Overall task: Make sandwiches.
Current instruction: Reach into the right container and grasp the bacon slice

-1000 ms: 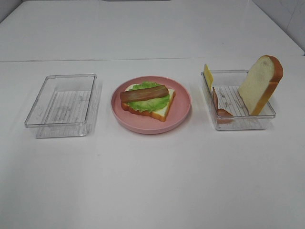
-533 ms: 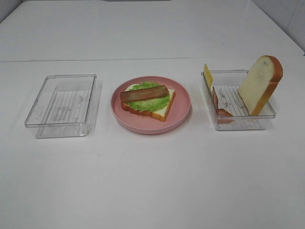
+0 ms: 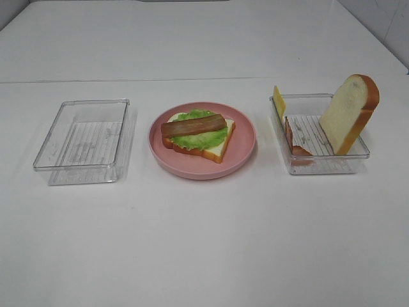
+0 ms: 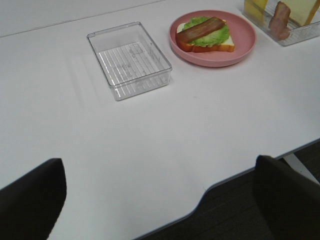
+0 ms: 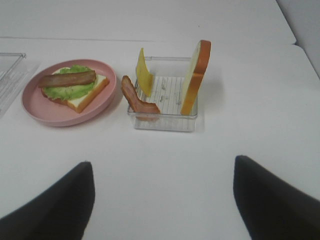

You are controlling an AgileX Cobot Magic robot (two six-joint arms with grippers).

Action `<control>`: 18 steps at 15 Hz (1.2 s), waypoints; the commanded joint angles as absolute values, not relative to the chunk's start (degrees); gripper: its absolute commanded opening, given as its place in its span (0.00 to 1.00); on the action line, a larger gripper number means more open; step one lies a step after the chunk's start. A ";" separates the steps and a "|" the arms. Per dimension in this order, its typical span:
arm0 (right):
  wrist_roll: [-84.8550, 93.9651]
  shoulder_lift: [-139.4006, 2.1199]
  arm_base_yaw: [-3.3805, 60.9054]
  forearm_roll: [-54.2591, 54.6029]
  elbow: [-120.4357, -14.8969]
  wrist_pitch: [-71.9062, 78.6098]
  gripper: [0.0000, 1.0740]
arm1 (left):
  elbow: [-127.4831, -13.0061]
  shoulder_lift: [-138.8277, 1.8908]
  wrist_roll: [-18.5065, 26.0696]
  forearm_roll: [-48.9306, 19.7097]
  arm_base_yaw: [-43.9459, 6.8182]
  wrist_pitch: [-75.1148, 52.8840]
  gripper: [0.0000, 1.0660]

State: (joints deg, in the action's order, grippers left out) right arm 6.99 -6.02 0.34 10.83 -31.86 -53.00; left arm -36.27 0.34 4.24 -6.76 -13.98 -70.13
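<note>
Nothing has moved since the earlier frames of the high view: every object lies where it did and the stack has the same layers.

On the white desk [image 3: 204, 243], at the left of the high view, stands a clear ribbed rectangular plastic tray [image 3: 48, 142] with nothing in it. At the centre is the round pink plate [image 3: 245, 142]. It carries the part-built sandwich: a white bread slice with an orange-brown crust [image 3: 218, 149] lying flat, frilly green lettuce [image 3: 206, 138] on it, and a brown bacon strip [image 3: 193, 125] laid across the lettuce. There is no top slice on it yet.

At the right of the frame stands a second clear plastic tray [image 3: 319, 167]. A yellow cheese slice [image 3: 279, 101] stands on edge at its far left corner, and a reddish-brown wavy meat strip [image 3: 295, 142] leans over its left wall. A second white bread slice with an orange-brown crust [image 3: 349, 112] stands upright against its right side.

The left jaws are spread wide: their two dark fingers [image 4: 30, 200] stand far apart, with only bare desk between them, and they hold nothing. The right jaws are also wide apart, fingers [image 5: 55, 202] well separated over bare desk short of the right tray, and they grip nothing.
</note>
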 commanded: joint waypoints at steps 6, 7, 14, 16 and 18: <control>6.59 -37.01 0.00 16.21 -42.69 -49.79 0.68 | -31.28 1.49 3.61 -6.19 -14.04 -68.24 0.90; 6.65 -38.62 0.00 16.67 -43.09 -49.79 0.68 | -31.28 1.49 3.61 -6.19 -14.04 -67.90 0.90; 16.96 -73.34 0.11 27.27 -59.42 -55.58 0.68 | -28.53 1.38 3.50 -6.07 -14.04 -59.87 0.90; 16.96 -81.13 2.01 26.76 -64.69 -56.49 0.68 | -28.53 1.38 3.55 -6.13 -14.04 -59.87 0.90; 15.41 -87.26 7.22 23.26 -69.39 -57.52 0.67 | -28.53 1.38 3.55 -6.13 -14.04 -59.87 0.90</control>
State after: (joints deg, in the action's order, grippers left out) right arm 15.41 -86.97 6.59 23.89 -68.98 -57.01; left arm -28.65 0.34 4.01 -6.19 -13.98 -60.62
